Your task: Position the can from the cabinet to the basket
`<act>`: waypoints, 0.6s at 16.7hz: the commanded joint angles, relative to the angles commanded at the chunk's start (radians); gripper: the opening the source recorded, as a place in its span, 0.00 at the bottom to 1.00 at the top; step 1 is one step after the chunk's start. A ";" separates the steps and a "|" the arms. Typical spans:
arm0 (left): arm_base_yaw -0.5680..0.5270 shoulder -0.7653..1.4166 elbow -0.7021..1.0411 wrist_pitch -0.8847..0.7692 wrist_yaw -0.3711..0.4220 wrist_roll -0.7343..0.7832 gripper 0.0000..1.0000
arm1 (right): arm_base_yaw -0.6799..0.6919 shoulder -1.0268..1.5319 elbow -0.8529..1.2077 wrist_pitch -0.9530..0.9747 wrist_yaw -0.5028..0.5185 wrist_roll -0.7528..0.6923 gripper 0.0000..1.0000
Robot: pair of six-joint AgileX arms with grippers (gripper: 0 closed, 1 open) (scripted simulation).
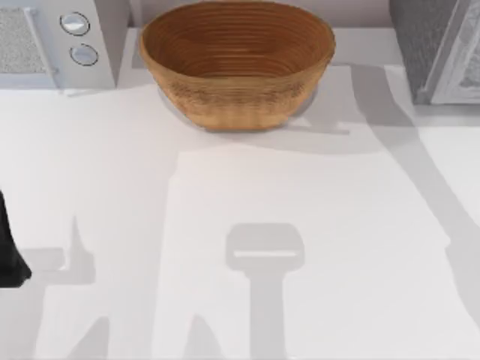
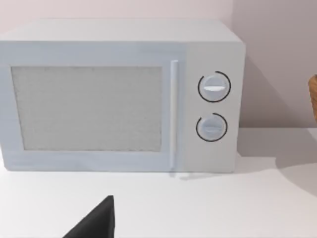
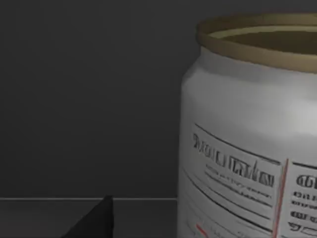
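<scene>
Right pincer (image 3: 101, 220) shows as a dark tip just beside the white cylindrical can with printed label and brownish rim (image 3: 247, 148), inside a dark enclosure; whether it is spread I cannot tell. White tabletop (image 1: 112, 172) lies open. Brown oval wicker basket (image 1: 236, 64) sits at the far edge, between a white microwave with 2 dials (image 2: 119, 96) and a grey cabinet (image 1: 439, 45). Left arm (image 1: 9, 247) sits at the left edge.

one basket (image 1: 237, 64) of brown wicker stands at the back of the table (image 1: 240, 225). beside the basket on the left there is one microwave (image 2: 119, 96), with two round dials (image 2: 214, 87) and one long door handle (image 2: 173, 114). to the basket's right stands one grey cabinet (image 1: 435, 45). one can (image 3: 250, 134) stands in a dark space, seen from the right wrist. two dark fingertips (image 2: 96, 220) show in all, one in each wrist view.
</scene>
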 joint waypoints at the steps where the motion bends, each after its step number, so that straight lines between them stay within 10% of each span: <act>1: 0.000 0.000 0.000 0.000 0.000 0.000 1.00 | -0.006 0.018 0.020 -0.001 -0.006 0.000 1.00; 6: 0.000 0.000 0.000 0.000 0.000 0.000 1.00 | -0.010 0.032 0.034 -0.002 -0.010 0.000 1.00; 10: 0.000 0.000 0.000 0.000 0.000 0.000 1.00 | -0.010 0.032 0.034 -0.002 -0.010 0.000 0.70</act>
